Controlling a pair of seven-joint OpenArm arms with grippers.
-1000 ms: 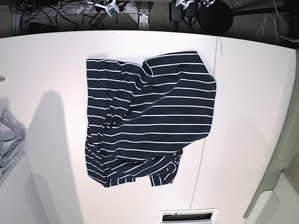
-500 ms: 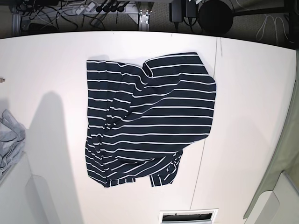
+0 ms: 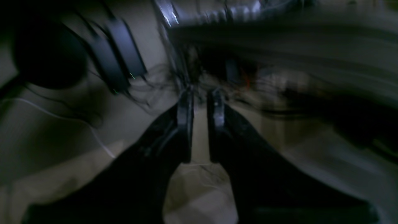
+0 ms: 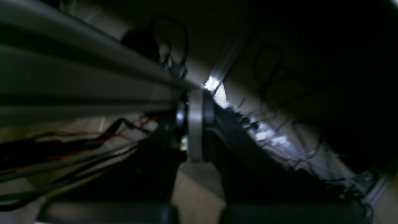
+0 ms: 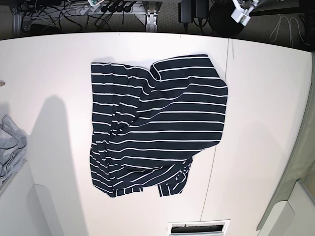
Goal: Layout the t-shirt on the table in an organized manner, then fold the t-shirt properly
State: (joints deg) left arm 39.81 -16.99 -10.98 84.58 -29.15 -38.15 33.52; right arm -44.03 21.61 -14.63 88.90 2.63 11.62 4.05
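Base view: the t-shirt [image 5: 155, 125] lies rumpled at the middle of the table [image 5: 261, 113], its lower hem bunched toward 6 o'clock and a collar fold near 12. Bare tabletop rings it on every side, widest toward 3 and 9 o'clock. A thin dark seam [image 5: 216, 142] runs down the table just right of the shirt. A light grey garment [image 5: 11, 147] hangs over the table's edge at 9 o'clock, well apart from the shirt. A slotted white vent [image 5: 198, 227] sits at 6 o'clock. Cables [image 5: 59, 12] and dark gear crowd the floor beyond the far edge at 12, where a small white part [image 5: 242, 12] of an arm shows at 1 o'clock.

Left wrist view: blurred and dim. The left gripper [image 3: 200, 124] shows a narrow gap between its jaws with nothing in it. A white cord [image 3: 62, 119] trails at 9 o'clock; the dark shapes at 10 are probably floor equipment.

Right wrist view: also dark. The right gripper [image 4: 195, 124] is clenched, holding nothing, beside a grey rail [image 4: 77, 68] running in from 9 o'clock, with cables [image 4: 279, 146] at 4.
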